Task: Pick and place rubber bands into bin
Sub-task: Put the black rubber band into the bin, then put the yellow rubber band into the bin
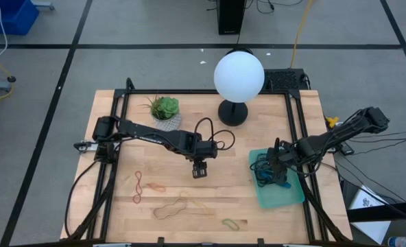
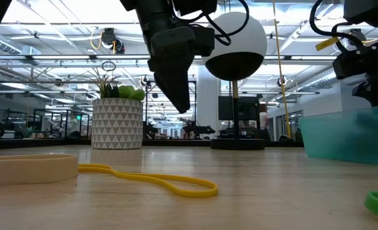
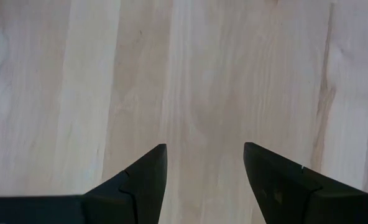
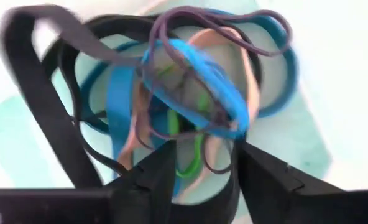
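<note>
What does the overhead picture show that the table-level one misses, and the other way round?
Only the overhead view shows the tangled rubber bands inside the bin under the right pincer, plus the red band on the table. Only the table-level view shows the ceiling lights and room behind. Both show the potted plant, the white globe lamp, the teal bin and the left pincer.

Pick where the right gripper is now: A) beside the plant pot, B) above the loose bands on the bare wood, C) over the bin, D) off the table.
C: the high view shows the right gripper over the bin, with a tangle of bands just past its fingers.
</note>
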`<state>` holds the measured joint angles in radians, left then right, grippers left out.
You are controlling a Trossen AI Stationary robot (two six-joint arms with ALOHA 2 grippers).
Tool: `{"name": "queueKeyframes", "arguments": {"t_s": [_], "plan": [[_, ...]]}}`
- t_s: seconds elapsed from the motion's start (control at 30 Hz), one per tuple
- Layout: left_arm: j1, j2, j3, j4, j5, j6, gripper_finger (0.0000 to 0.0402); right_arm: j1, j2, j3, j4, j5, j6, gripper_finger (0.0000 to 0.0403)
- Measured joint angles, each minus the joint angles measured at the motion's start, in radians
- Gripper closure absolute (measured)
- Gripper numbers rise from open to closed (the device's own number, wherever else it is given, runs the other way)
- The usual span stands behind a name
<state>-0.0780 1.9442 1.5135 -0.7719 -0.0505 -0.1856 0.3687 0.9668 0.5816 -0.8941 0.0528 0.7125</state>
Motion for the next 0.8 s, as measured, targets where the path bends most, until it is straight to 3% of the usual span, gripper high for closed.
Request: {"name": "queueKeyframes", "arguments": {"t_s": [0.17,0.3,0.5,0.8], "plan": [[-0.015,0.0,0.0,-0.025,0.0,0.003,0.0183,0.0,0.0,0.063,-0.11,0.101,-0.022,0.022],[-0.025,0.0,0.0,-0.052,0.01,0.003,0.0183,0.0,0.0,0.117,-0.148,0.107,-0.051,0.0214],[-0.053,0.0,-0.001,-0.064,0.143,0.006,0.0183,0.0,-0.001,0.145,-0.12,0.108,-0.082,0.0218],[-0.189,0.0,0.0,-0.059,0.179,0.21,0.0183,0.0,-0.001,0.145,-0.119,0.134,-0.101,0.0216]]}}
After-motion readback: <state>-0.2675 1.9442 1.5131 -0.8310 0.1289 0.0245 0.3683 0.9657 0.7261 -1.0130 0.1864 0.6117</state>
